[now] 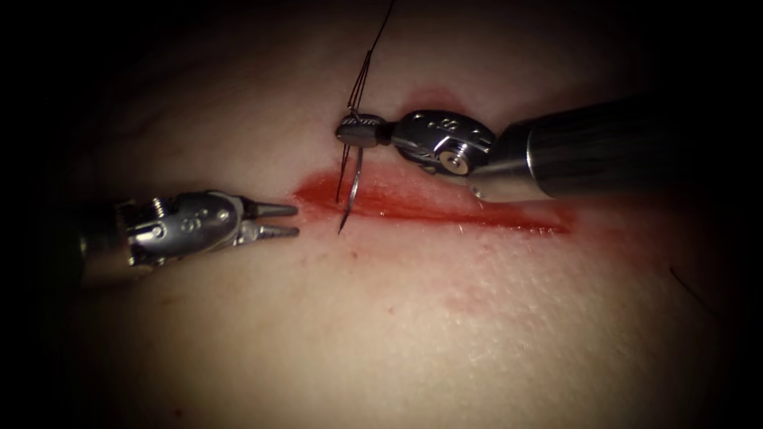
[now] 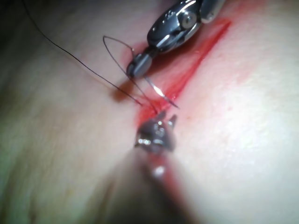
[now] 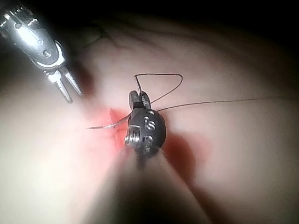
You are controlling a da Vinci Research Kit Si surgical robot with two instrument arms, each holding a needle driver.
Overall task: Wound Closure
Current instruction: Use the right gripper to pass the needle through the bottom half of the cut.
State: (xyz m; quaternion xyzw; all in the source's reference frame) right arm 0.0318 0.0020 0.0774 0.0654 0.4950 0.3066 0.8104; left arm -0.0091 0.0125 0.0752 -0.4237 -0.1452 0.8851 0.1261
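My right tool [image 1: 350, 129] reaches in from the right, shut on the curved needle [image 1: 355, 179] near its thread end. The needle hangs down over the left end of the cut [image 1: 445, 208]. Its point lies at the cut's near edge, and the length I see is outside the tissue [image 1: 397, 334]. Dark thread [image 1: 373, 48] loops at the jaws and runs up and away. My left tool [image 1: 290, 221] sits left of the cut, open and holding nothing. The left wrist view has the needle [image 2: 161, 92] just ahead of the left tool [image 2: 167, 119]. The right wrist view shows the right tool [image 3: 138, 99] gripping the needle [image 3: 110, 124].
Red fluid [image 1: 381, 199] fills the cut and stains the tissue around its left end. A fainter red patch [image 1: 429, 97] lies behind the right tool. The right tool's shaft [image 1: 588, 147] crosses above the cut's right half.
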